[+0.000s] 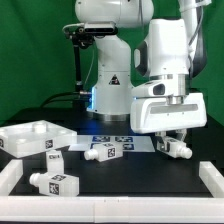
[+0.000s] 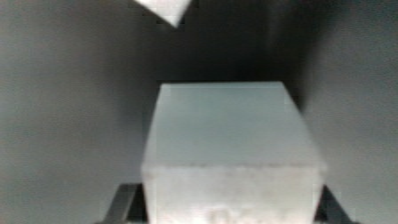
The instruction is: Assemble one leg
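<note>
My gripper (image 1: 173,137) is at the exterior view's right, low over the black table, and shut on a white leg (image 1: 178,147) with a tag marker on it. In the wrist view this leg (image 2: 231,150) fills the middle as a pale block between my dark fingers (image 2: 128,205). I cannot tell whether it touches the table. Three more legs lie loose: two at the front left (image 1: 52,160) (image 1: 55,182) and one near the middle (image 1: 105,152). The white tray-like tabletop (image 1: 22,140) with raised rims sits at the exterior view's left.
The marker board (image 1: 118,139) lies flat behind the middle leg, in front of the robot base (image 1: 110,90). A low white frame (image 1: 100,214) borders the table at the front and both sides. A white corner (image 2: 169,10) shows far off in the wrist view.
</note>
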You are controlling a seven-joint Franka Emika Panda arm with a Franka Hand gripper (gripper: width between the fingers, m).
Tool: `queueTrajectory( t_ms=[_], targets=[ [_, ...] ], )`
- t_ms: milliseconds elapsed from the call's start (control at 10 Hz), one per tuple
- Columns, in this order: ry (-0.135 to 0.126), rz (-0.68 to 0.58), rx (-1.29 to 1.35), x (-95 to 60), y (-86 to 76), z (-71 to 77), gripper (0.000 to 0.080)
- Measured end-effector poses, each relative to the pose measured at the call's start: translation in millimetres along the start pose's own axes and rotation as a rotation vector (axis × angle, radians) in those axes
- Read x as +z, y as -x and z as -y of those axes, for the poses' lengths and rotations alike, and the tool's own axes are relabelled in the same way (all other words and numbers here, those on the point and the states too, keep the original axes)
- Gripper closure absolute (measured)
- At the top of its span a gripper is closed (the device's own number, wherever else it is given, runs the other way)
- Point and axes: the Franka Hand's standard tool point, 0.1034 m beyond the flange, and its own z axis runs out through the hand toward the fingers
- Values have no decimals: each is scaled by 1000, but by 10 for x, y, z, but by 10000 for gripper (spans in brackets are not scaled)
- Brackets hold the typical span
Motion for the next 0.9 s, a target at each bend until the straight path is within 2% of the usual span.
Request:
queueTrajectory(
  t_ms=[100, 200, 400, 500, 600, 700, 800, 900],
  targets=[
    [-1, 5, 1, 24, 18, -3, 535],
    [3, 7, 1, 30, 25, -65, 535],
    [2, 7, -2, 31, 24, -52, 535],
    [2, 7, -2, 31, 24, -53, 425],
    [2, 7, -1, 31, 25, -53, 425],
    [-3, 20, 1, 20, 41, -71, 235],
    [-23, 66, 15, -138, 55, -168, 235],
    [-32, 84, 18, -386, 23, -338, 165]
  ],
)
